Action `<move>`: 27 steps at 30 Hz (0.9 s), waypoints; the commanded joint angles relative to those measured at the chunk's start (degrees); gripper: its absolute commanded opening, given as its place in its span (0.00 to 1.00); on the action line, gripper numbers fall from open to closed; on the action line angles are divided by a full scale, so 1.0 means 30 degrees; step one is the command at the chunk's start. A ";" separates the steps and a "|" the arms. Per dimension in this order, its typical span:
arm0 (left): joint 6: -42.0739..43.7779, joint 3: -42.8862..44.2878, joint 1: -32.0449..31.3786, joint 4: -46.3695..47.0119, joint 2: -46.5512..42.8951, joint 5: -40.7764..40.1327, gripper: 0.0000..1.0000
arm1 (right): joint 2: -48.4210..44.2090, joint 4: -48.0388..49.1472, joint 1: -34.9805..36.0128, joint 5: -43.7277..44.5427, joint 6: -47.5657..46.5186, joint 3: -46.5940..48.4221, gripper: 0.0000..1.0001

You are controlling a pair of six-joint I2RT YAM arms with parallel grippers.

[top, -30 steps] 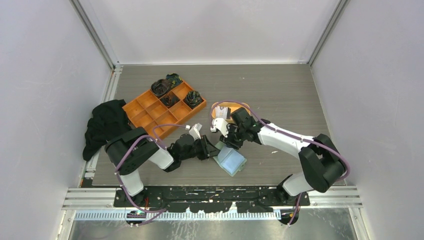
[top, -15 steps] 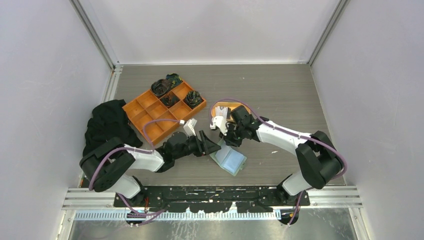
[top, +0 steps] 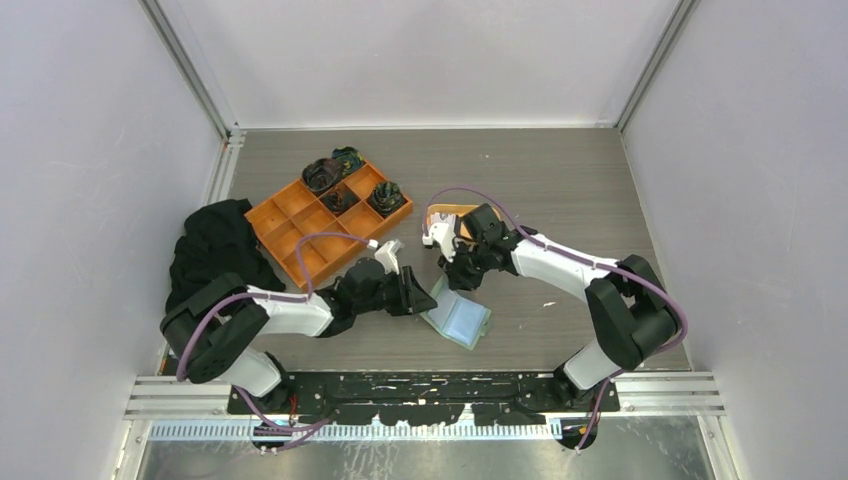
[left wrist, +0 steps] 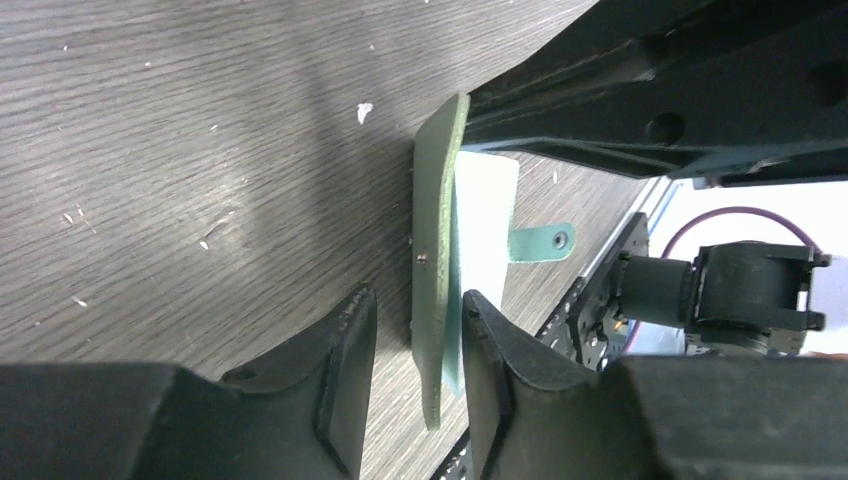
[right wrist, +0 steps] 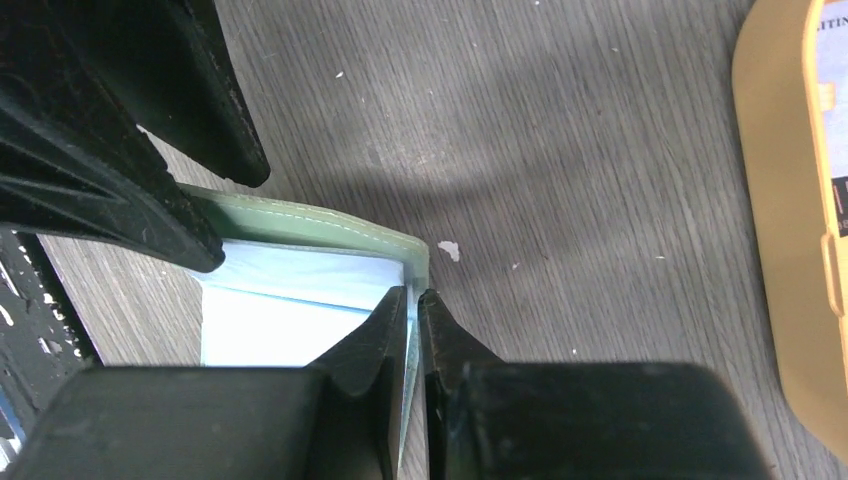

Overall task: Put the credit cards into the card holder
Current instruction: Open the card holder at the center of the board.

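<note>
Black cloth, orange compartment tray at desk's 10 o'clock, out of way. Left fingers part-open, straddling raised flap of sage-green folding card holder lying mid-desk, likely propping it. Right fingers pinched near-shut on its pale pocket edge, likely spreading slot. White credit card in oval orange dish, 12 o'clock of holder.

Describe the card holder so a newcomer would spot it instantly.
On the grey table, look near the middle of the front edge. The card holder is the small sage-green wallet, open, showing pale blue pockets; the tray behind it is orange.
</note>
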 commanded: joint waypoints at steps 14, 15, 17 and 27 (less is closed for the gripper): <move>-0.2418 -0.1979 -0.1175 -0.0073 -0.1425 -0.6092 0.00 | -0.1329 -0.0520 -0.4078 -0.5411 0.3956 0.1934 0.32; -0.2831 -0.2410 -0.1830 0.0082 -0.1902 -0.7600 0.00 | -0.1679 -0.0155 -0.4495 -0.5868 0.4417 0.1716 0.35; -0.3449 -0.2743 -0.3303 -0.0164 -0.2589 -1.0378 0.00 | -0.2163 0.0365 -0.4902 -0.7298 0.5063 0.1270 0.39; -0.6828 -0.3227 -0.5563 0.0693 -0.1584 -1.4921 0.00 | 0.1271 -0.4926 -0.1550 -0.6421 -0.0712 0.2918 0.25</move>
